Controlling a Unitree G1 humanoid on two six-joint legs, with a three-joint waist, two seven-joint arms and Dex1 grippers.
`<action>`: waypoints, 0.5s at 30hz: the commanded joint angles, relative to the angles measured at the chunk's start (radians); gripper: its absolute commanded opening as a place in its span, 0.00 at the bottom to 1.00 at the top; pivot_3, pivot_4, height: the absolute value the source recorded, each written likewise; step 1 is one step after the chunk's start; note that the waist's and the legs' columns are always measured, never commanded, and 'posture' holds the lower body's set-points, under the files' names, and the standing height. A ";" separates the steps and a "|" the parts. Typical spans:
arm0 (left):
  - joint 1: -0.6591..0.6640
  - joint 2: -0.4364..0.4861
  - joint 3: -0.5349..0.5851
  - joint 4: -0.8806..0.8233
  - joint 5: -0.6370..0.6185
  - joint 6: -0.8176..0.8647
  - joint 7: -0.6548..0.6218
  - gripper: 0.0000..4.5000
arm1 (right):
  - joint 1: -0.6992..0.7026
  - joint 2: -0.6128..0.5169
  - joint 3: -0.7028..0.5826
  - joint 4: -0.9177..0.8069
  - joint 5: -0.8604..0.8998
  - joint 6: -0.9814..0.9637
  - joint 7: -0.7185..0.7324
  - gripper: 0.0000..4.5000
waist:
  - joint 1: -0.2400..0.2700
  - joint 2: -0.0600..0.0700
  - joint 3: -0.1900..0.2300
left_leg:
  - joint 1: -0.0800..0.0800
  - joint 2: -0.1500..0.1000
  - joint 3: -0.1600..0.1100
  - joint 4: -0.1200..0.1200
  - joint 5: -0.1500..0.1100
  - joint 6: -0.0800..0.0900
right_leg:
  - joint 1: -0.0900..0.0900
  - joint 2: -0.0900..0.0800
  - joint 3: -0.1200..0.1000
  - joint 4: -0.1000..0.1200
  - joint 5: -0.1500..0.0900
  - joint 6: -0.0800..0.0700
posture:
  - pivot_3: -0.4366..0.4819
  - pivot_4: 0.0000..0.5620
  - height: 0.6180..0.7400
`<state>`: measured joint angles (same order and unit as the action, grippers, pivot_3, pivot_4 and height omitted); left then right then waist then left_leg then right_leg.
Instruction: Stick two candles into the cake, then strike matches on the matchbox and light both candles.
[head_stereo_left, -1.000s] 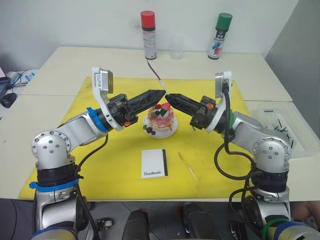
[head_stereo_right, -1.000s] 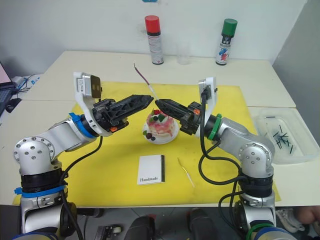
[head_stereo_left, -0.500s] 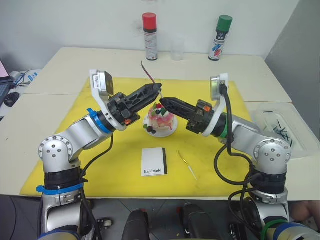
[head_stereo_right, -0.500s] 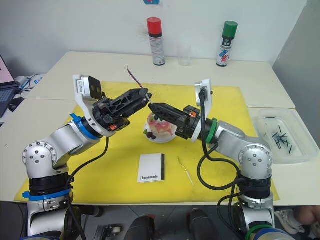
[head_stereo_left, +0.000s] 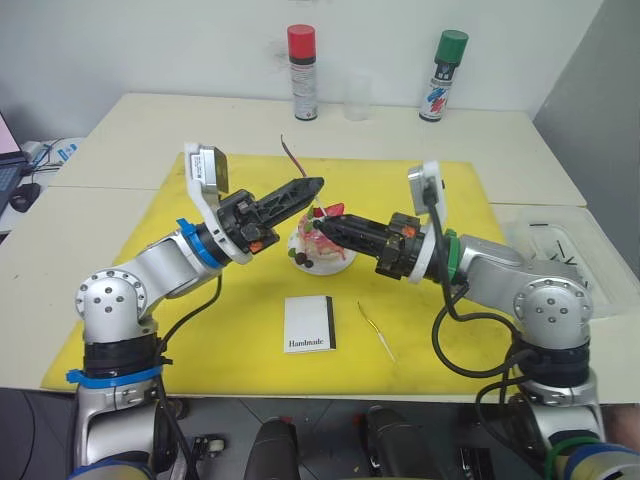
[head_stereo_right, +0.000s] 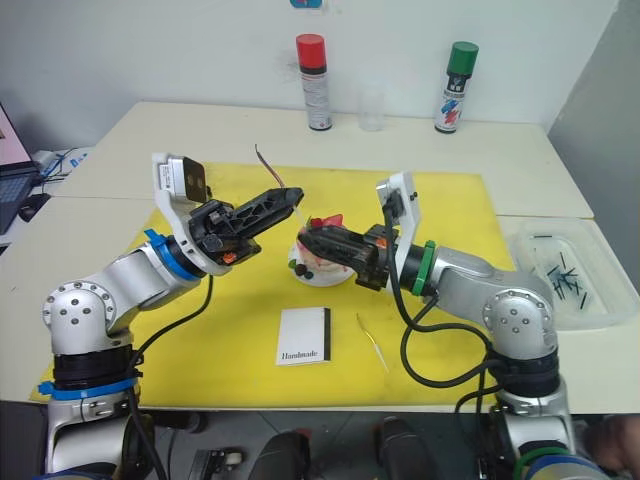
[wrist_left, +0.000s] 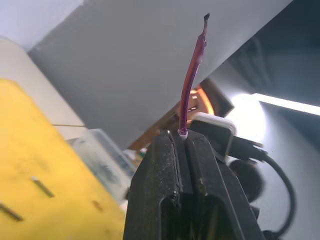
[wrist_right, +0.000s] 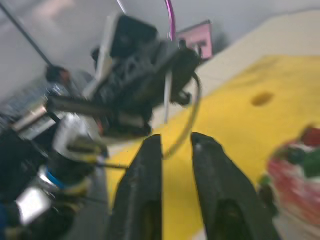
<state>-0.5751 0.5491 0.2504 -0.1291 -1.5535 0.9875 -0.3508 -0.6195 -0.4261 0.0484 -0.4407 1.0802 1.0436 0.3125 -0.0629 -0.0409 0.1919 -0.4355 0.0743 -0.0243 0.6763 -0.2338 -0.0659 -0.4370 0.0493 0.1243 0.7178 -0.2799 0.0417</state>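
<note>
My left gripper (head_stereo_left: 316, 186) is shut on a candle (head_stereo_left: 296, 158), a thin stick that rises from the fingertips up and back to a dark wick tip. The left wrist view shows that candle (wrist_left: 192, 75) pinched between the shut jaws. The pink-and-white cake (head_stereo_left: 322, 248) stands on its small white plate, just right of and below the left fingertips. My right gripper (head_stereo_left: 326, 220) is open over the cake's top, with nothing between its fingers (wrist_right: 145, 170). A second candle (head_stereo_left: 377, 331) lies on the yellow mat, right of the white matchbox (head_stereo_left: 308, 324). The matches (head_stereo_left: 560, 255) lie in a clear tray.
A red-capped spray can (head_stereo_left: 301, 72), a clear cup (head_stereo_left: 355, 95) and a green-capped spray can (head_stereo_left: 436, 75) stand along the table's back. The clear tray (head_stereo_left: 590, 290) sits off the mat's right edge. The yellow mat (head_stereo_left: 150, 290) covers the table's middle.
The candle has passed from my right gripper to my left, which has shut on it. The right gripper has opened and dropped down over the cake.
</note>
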 joint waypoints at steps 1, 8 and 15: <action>-0.057 0.117 -0.076 -0.069 0.315 -0.132 -0.169 0.00 | -0.044 -0.111 0.082 -0.075 -0.168 -0.069 0.107 0.54 | 0.002 0.000 0.000 | 0.000 0.000 0.000 0.000 0.000 0.000 | 0.000 0.000 0.000 0.000 0.000 0.000 | 0.48 0.27 0.58; -0.062 0.166 -0.194 0.069 0.749 -0.423 -0.370 0.00 | -0.114 -0.212 0.213 -0.100 -0.402 -0.089 0.142 1.00 | 0.007 0.003 0.001 | 0.000 0.000 0.001 -0.005 0.000 0.000 | -0.002 0.000 0.001 -0.002 -0.001 -0.002 | 0.48 0.27 0.58; -0.070 0.077 -0.202 0.176 0.847 -0.475 -0.454 0.00 | -0.114 -0.178 0.256 -0.095 -0.529 -0.094 0.139 1.00 | 0.011 0.003 0.001 | 0.000 0.000 0.001 -0.010 0.000 0.000 | -0.003 -0.001 0.000 -0.003 -0.002 -0.003 | 0.48 0.27 0.58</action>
<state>-0.6300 0.6292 0.0439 0.0524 -0.7223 0.5363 -0.7805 -0.7283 -0.6083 0.3101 -0.5062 0.5730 0.9684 0.4521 -0.0517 -0.0379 0.1929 -0.4359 0.0742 -0.0229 0.6663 -0.2338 -0.0661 -0.4406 0.0487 0.1245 0.7151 -0.2821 0.0382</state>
